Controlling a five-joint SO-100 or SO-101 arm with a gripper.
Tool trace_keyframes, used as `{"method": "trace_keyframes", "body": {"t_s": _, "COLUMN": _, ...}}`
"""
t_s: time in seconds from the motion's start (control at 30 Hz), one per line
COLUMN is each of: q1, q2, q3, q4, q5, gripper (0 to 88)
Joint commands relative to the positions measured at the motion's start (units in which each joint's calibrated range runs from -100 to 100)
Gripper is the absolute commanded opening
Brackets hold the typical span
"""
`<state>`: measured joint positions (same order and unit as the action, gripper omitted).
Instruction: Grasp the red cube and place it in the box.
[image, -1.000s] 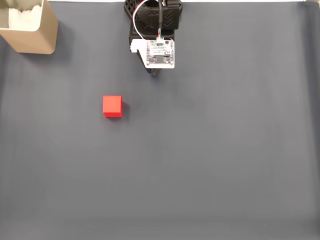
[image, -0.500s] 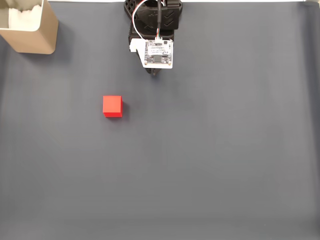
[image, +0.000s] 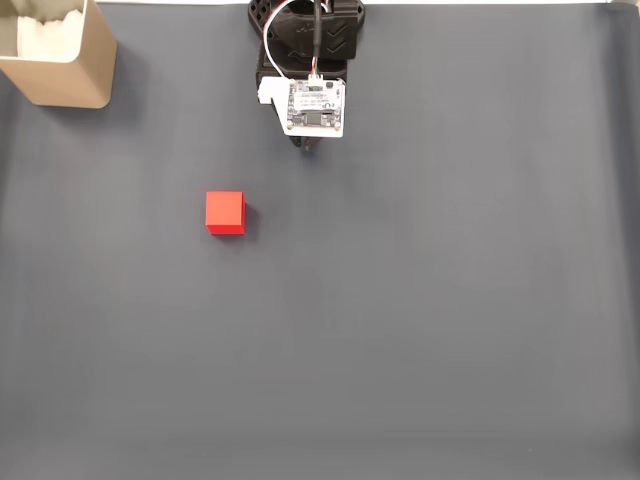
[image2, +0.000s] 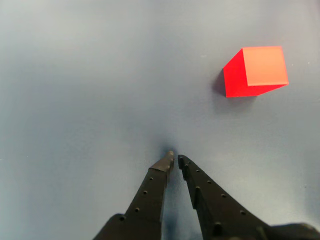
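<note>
Jaws nearly closed, empty — red cube (image2: 255, 71) lies well apart, upper right.

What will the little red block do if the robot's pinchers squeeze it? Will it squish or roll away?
The red cube looks hard-edged and smooth, so it probably stays stiff rather than squishing. Its flat faces sit flush on the grey mat, so it should slide rather than roll. Those smooth sides might be a bit slippery for the gripper, whose tips are nearly together and away from the cube.
</note>
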<state>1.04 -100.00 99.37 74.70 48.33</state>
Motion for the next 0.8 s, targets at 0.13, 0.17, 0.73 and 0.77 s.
{"method": "trace_keyframes", "body": {"t_s": 0.13, "q1": 0.6, "q2": 0.1, "q3": 0.5, "q4": 1.0, "q5": -0.6, "gripper": 0.3}}
{"method": "trace_keyframes", "body": {"t_s": 0.17, "q1": 0.7, "q2": 0.1, "q3": 0.5, "q4": 1.0, "q5": -0.7, "gripper": 0.3}}
{"method": "trace_keyframes", "body": {"t_s": 0.73, "q1": 0.9, "q2": 0.5, "q3": -1.3, "q4": -12.4, "q5": -0.6, "gripper": 0.0}}
{"method": "trace_keyframes", "body": {"t_s": 0.77, "q1": 0.8, "q2": 0.7, "q3": -1.7, "q4": -13.4, "q5": -0.6, "gripper": 0.0}}
